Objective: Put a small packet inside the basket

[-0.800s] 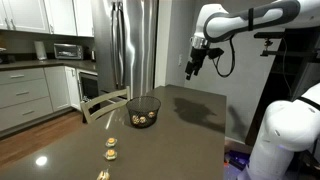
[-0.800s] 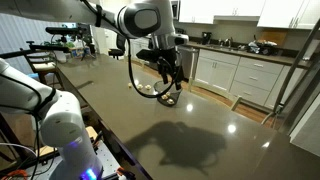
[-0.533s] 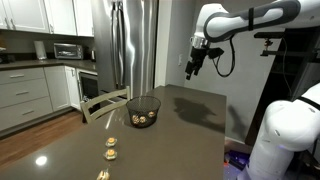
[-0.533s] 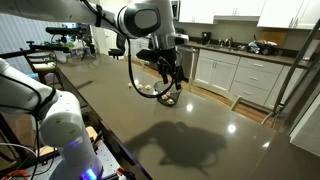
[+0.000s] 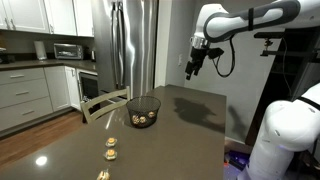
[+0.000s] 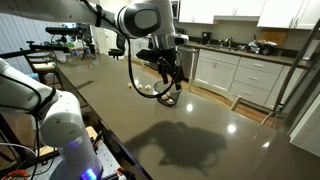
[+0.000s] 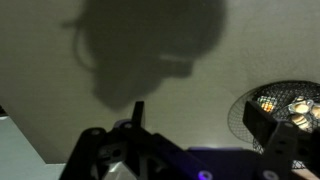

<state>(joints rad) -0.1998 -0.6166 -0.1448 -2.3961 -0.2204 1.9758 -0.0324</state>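
A dark wire basket (image 5: 143, 110) stands on the dark table and holds small gold packets (image 5: 141, 119). It also shows at the right edge of the wrist view (image 7: 262, 108) and partly behind the gripper in an exterior view (image 6: 152, 91). More small packets (image 5: 111, 144) lie on the table in front of the basket, toward the near edge. My gripper (image 5: 190, 70) hangs high above the table, away from the basket. Its fingers (image 7: 200, 120) are apart with nothing between them. It shows in both exterior views (image 6: 172, 80).
A steel fridge (image 5: 133, 45) and kitchen cabinets (image 5: 25, 95) stand beyond the table. The table (image 5: 190, 140) has a bare dark top around the basket. The white base of my arm stands at the table's side.
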